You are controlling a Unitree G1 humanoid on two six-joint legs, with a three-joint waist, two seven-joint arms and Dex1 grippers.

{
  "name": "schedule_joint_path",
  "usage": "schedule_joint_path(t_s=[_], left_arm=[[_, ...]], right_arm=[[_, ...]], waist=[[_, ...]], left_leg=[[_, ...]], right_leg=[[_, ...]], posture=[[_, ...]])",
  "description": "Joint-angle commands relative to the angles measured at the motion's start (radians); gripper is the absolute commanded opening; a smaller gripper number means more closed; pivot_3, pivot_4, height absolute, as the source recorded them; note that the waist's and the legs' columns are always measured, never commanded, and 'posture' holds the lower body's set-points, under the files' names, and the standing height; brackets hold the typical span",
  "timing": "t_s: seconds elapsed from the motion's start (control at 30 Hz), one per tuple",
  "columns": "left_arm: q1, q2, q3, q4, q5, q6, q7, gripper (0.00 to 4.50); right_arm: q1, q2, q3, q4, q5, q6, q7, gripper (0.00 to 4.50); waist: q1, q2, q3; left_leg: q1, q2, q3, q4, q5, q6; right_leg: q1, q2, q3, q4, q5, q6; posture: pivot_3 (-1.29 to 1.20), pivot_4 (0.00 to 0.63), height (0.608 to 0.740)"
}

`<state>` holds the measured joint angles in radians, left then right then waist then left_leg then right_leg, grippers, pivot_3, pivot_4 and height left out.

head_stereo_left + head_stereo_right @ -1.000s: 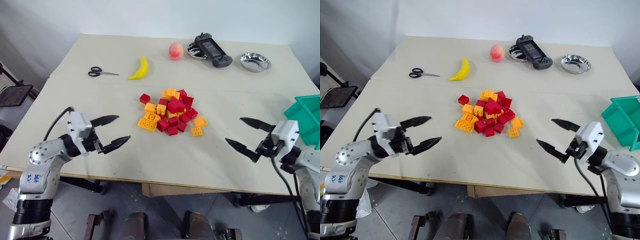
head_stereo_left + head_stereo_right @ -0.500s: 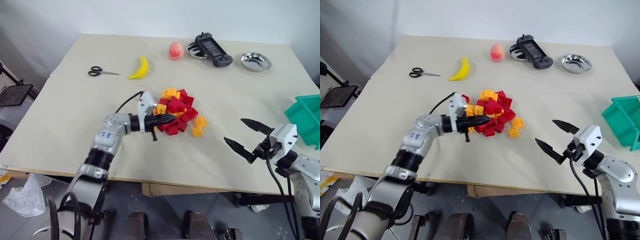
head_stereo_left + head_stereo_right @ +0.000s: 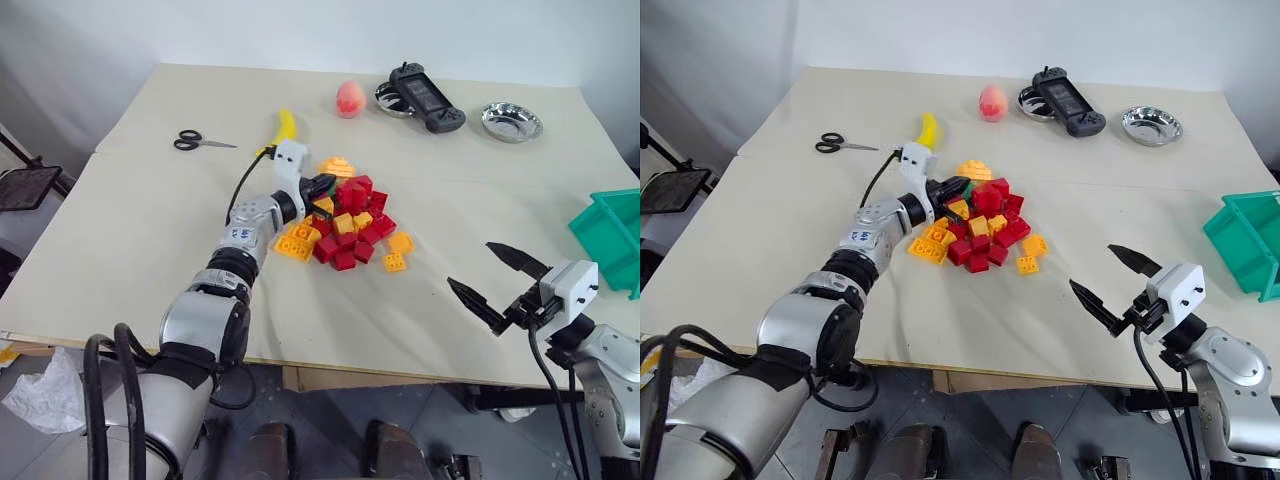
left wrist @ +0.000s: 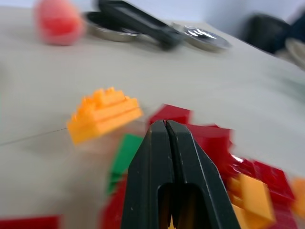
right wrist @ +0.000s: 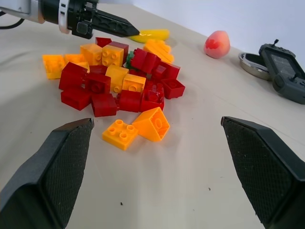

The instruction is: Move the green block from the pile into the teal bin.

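Green block (image 4: 123, 157), prob light, stiff, slick plastic, half-buried just beside shut, empty left gripper (image 4: 165, 125); right gripper (image 3: 495, 281) agape; pinch its flat sides.

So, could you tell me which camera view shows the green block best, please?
The left wrist view: the green block lies close, just beside the shut left gripper. The right wrist view shows a green sliver among the red bricks of the pile; in the head views it is barely discernible.

Red and orange-yellow pile (image 3: 350, 222), teal bin (image 3: 612, 232).
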<state>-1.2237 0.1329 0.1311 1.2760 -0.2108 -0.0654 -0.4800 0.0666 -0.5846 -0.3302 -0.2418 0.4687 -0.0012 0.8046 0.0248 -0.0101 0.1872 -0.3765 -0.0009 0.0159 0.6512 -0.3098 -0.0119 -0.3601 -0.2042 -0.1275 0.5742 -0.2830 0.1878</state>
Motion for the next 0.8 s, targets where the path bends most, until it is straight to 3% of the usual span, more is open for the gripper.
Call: schedule_joint_path(t_s=[0.03,0.23,0.43,0.63,0.8], left_arm=[[-0.028,-0.003,0.019,0.013,0.022,-0.004,0.034,0.02],[-0.010,-0.009,-0.065,0.020,0.126,0.037,-0.094,0.02],[0.030,0.024,-0.144,-0.029,0.182,0.059,-0.384,0.02],[0.136,0.127,-0.145,-0.224,0.101,0.140,-0.752,0.02],[0.282,0.223,-0.024,-0.504,-0.058,0.200,-0.812,0.02]], right_arm=[[0.008,0.009,-0.011,-0.050,0.001,-0.023,-0.015,4.50],[0.009,0.028,0.011,-0.068,-0.011,-0.019,-0.032,4.50],[0.013,0.035,0.019,-0.084,-0.013,-0.014,-0.040,4.50],[0.007,0.036,0.035,-0.104,-0.009,0.004,-0.052,4.50],[0.000,0.033,0.048,-0.115,-0.005,0.015,-0.059,4.50]], waist=[[0.000,0.000,0.000],[0.003,0.000,0.000],[0.000,0.000,0.000],[-0.026,0.001,0.000],[-0.026,0.001,0.000]], left_leg=[[0.000,0.000,0.000,0.000,0.000,0.000],[0.000,0.000,0.000,0.000,0.000,0.000],[0.000,0.000,0.000,0.000,0.000,0.000],[0.002,0.001,0.002,0.000,0.000,0.000],[0.001,0.001,0.002,0.001,0.000,0.000]], right_leg=[[0.000,0.000,0.000,0.000,0.000,0.000],[0.000,0.000,0.000,0.000,0.000,0.000],[0.000,0.000,0.000,0.000,0.000,0.000],[0.000,0.000,0.002,0.002,0.000,0.000],[-0.002,0.000,0.002,0.004,0.000,0.000]], posture=[[0.00,0.150,0.740],[0.00,0.150,0.740],[0.00,0.150,0.740],[0.00,0.150,0.740],[0.00,0.150,0.740]])
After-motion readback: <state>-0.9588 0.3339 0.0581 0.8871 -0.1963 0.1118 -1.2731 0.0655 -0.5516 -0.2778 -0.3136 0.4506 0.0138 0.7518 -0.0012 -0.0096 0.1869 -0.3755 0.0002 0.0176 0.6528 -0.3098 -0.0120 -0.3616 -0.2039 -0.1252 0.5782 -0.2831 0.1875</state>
